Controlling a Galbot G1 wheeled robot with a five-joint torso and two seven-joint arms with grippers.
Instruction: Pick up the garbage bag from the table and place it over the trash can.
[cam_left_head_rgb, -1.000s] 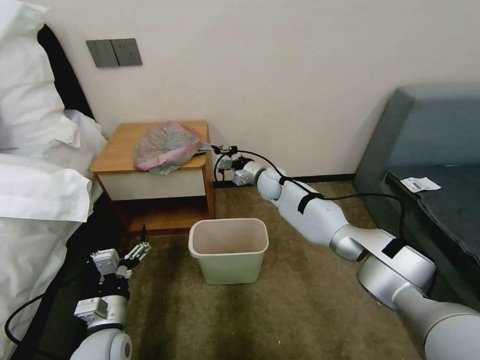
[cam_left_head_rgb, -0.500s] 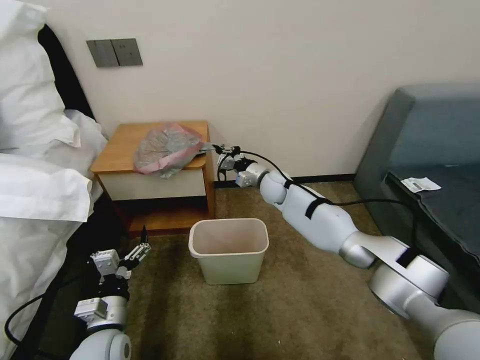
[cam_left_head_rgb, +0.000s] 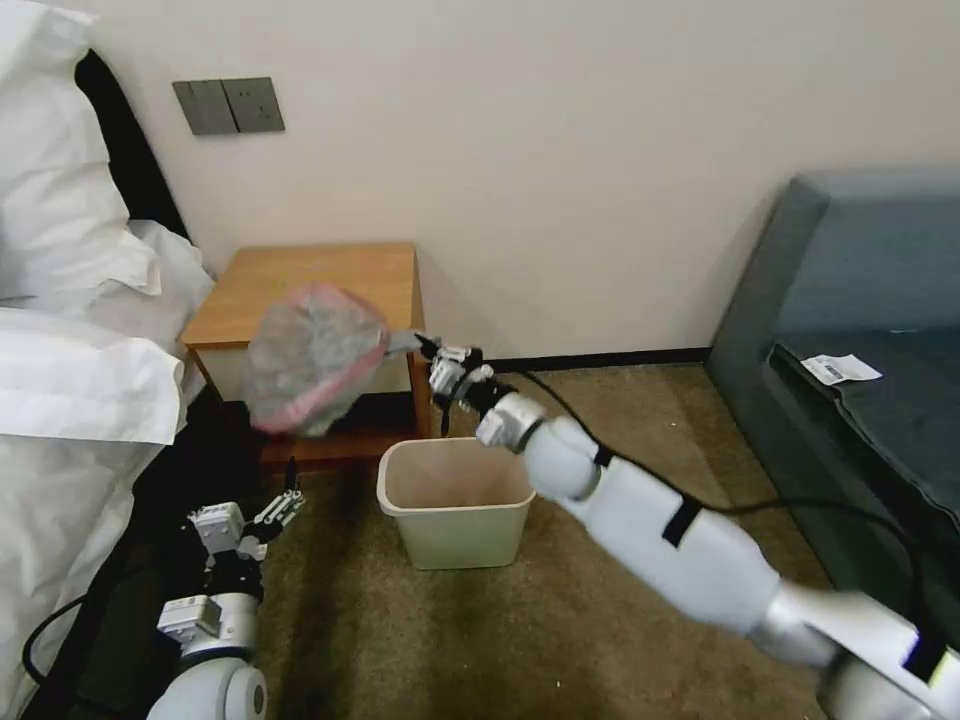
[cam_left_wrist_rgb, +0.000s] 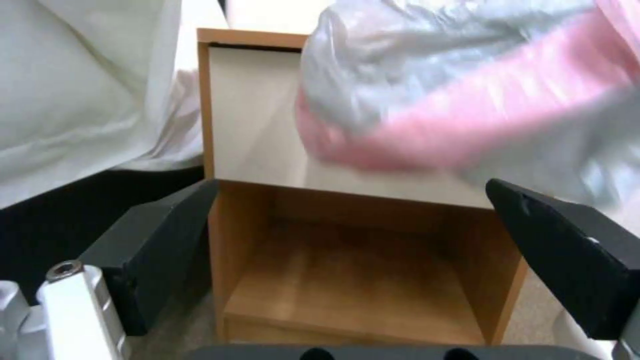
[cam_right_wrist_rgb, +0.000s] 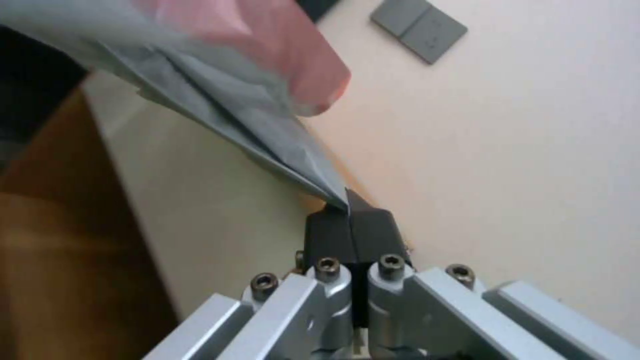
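- Head view puts you roughly halfway: the garbage bag is off the table and hanging in the air in front of the drawer, so the pick-up part looks done.
- Your right gripper has a corner of the bag pinched. In the right wrist view the two black fingers are pressed together on a thin point of grey plastic, and the rest of the bag fans out from there.
- The trash can sits on the carpet just below and to the right of the bag, with nothing in it or over it. So the whole "over the can" bit is left.
- Your left gripper is held up at about the drawer's height beside the bed, jaws spread wide and holding nothing. In the left wrist view the bag's pink rim band hangs just above its fingers.
- My guess: the bag is bunched up, so you'll need its mouth opened before it fits around that rim.
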